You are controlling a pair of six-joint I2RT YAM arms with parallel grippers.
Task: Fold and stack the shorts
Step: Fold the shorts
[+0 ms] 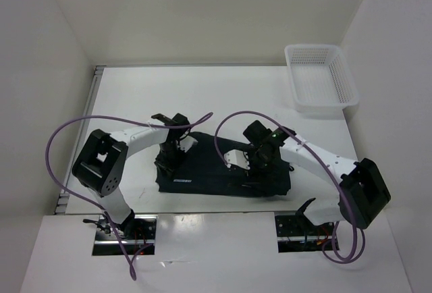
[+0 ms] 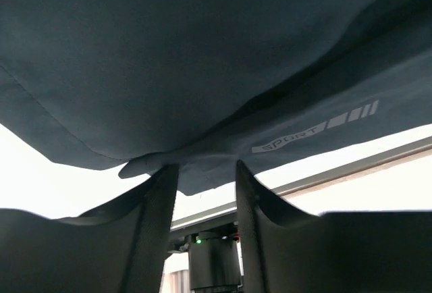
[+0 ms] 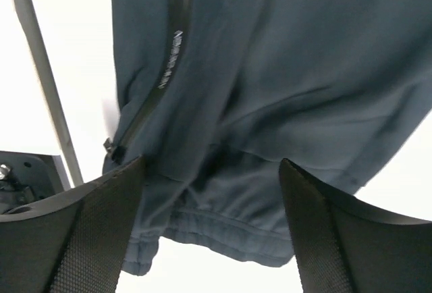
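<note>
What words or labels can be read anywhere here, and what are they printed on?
"SPORT", then a row of slanted bars: pale print on the dark shorts, left wrist view.
Pale lettering beside the zipper of the shorts, right wrist view: too blurred to read.
Small pale mark on the shorts, overhead view: too small to read.
No other text shows.

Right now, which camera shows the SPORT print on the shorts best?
Left wrist: the SPORT print on the shorts is close and legible there. Top external shows it only as a tiny pale mark near the cloth's near edge. Right wrist shows a zipper and plain fabric, not this print.
</note>
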